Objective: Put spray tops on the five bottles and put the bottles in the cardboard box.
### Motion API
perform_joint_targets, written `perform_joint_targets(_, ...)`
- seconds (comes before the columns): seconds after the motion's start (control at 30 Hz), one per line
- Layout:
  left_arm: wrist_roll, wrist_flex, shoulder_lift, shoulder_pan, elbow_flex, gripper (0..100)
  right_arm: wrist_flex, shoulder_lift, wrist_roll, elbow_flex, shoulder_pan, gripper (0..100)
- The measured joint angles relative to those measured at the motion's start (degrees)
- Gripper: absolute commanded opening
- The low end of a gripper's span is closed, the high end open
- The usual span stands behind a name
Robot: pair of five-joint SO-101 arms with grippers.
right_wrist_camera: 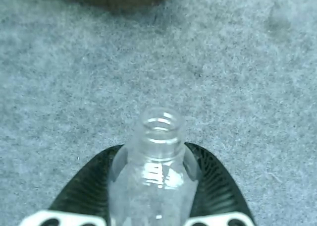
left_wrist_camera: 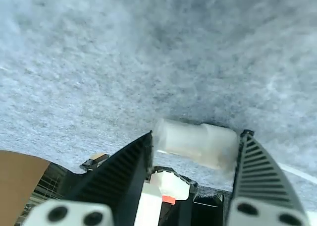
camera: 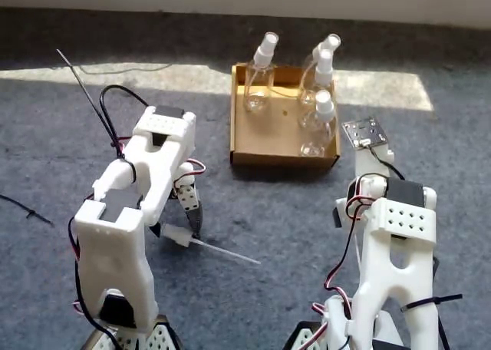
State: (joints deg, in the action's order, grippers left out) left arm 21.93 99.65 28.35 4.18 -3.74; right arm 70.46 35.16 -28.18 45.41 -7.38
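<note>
The table [camera: 268,204] had a grey felt-like cover, with a strip of sunlight along its far edge. Two white arms stood at the near edge, the left arm [camera: 138,189] toward the left corner and the right arm [camera: 395,235] toward the right.

The cardboard box [camera: 284,162] sat at the middle of the far edge. From where I stood, four bottles [camera: 258,85] were inside it, each clear, upright and fitted with a white spray top: one in the far left corner and three along the right side.

The fifth bottle [right_wrist_camera: 156,176] was clear, with its neck open and no top on it. The right gripper [right_wrist_camera: 157,146] was clamped around its shoulders, one black finger [right_wrist_camera: 89,186] curving round each side, over bare grey cover with a brown edge of the box beyond.

The left gripper [camera: 190,212] pointed down at the table in front of the box's near left corner. Its two fingers [left_wrist_camera: 126,171] were partly open, with the last spray top [left_wrist_camera: 193,142] lying between them right against the cover. The top's thin tube [camera: 226,252] lay flat, trailing toward the table's middle.

A black cable tie [camera: 23,208] lay near the left edge.
</note>
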Motion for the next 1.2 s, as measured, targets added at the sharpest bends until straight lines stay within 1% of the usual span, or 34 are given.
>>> perform_joint_targets(0.13,-0.53,-6.24,-0.26,1.05,-4.04,18,0.0,0.0,0.0,0.0,0.0,0.4)
perform_joint_targets(0.17,-1.41,-8.0,-0.26,1.05,-4.4,17,0.0,0.0,0.0,0.0,0.0,0.4)
perform_joint_targets(0.23,-5.98,-9.41,-0.35,1.05,-4.4,16,0.0,0.0,0.0,0.0,0.0,0.4)
perform_joint_targets(0.33,-18.55,-10.29,-0.35,0.97,-3.6,16,0.0,0.0,0.0,0.0,0.0,0.4)
perform_joint_targets(0.4,-25.58,-11.08,-0.35,-0.44,-2.2,16,0.0,0.0,0.0,0.0,-0.09,0.4)
perform_joint_targets(0.63,-50.9,-14.33,0.0,-3.87,8.09,16,0.0,0.0,0.0,0.0,-0.09,0.4)
perform_joint_targets(0.77,-66.55,-15.3,0.0,-3.78,12.04,17,0.0,0.0,0.0,0.0,0.0,0.4)
perform_joint_targets(0.83,-73.41,-15.3,0.0,-3.6,13.27,19,0.0,0.0,0.0,0.0,-0.18,0.4)
perform_joint_targets(0.9,-78.68,-15.3,0.0,-3.78,13.8,22,0.0,0.0,0.0,0.0,-0.18,0.4)
perform_joint_targets(0.97,-81.14,-15.3,0.0,-3.78,13.89,22,0.0,0.0,0.0,0.0,0.0,0.4)
perform_joint_targets(1.07,-82.29,-15.38,0.0,-4.57,13.89,22,0.0,0.0,0.0,0.0,-0.18,0.4)
perform_joint_targets(1.13,-82.29,-15.38,-0.97,-5.54,13.89,22,0.0,0.0,0.0,0.0,-0.18,0.4)
perform_joint_targets(1.2,-80.53,-15.38,-4.13,-6.24,13.45,22,0.0,0.0,0.0,0.0,0.0,0.4)
